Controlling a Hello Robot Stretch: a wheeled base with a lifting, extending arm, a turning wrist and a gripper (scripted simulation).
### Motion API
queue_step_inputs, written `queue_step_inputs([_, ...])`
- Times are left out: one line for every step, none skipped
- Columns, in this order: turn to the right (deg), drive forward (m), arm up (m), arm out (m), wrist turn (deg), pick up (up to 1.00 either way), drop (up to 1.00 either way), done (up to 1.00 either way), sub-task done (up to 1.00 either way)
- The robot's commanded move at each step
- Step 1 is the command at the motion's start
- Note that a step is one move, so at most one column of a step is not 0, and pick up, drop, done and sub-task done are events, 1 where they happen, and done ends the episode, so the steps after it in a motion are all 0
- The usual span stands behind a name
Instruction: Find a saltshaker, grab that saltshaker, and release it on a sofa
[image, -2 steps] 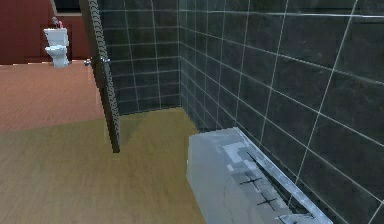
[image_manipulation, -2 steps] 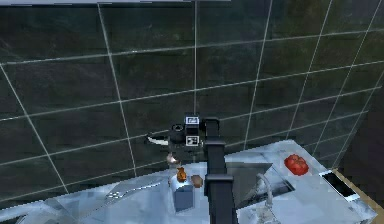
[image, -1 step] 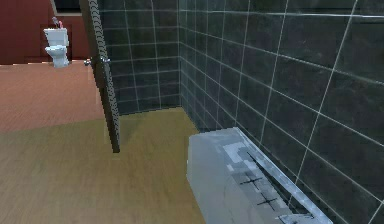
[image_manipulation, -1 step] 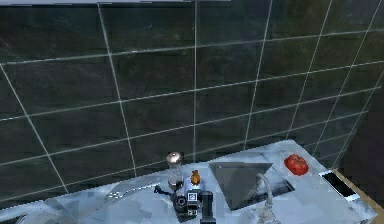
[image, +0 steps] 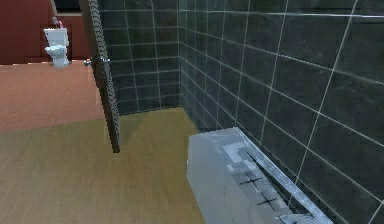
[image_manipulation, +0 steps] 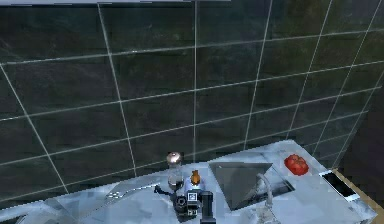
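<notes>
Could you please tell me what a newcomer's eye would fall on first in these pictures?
The dark grey tiled wall dominates both views, and against it the pale grey counter with its square sunken basin stands out. A small red rounded object lies on the counter toward the arm side view's right, and a white toilet shows past the dark open door at the forward view's upper left.

Dim light, faint sheen on tiles (image_manipulation: 150, 90)
</notes>
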Motion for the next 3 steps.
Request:
queue_step_inputs([0.0,0.00,0.10,0.00,0.0,0.00,0.00,0.00,0.00])
queue_step_inputs([0.0,0.00,0.36,0.00,0.0,0.00,0.00,0.00,0.00])
queue_step_inputs([0.0,0.00,0.00,0.00,-45.0,0.00,0.00,0.00,0.00])
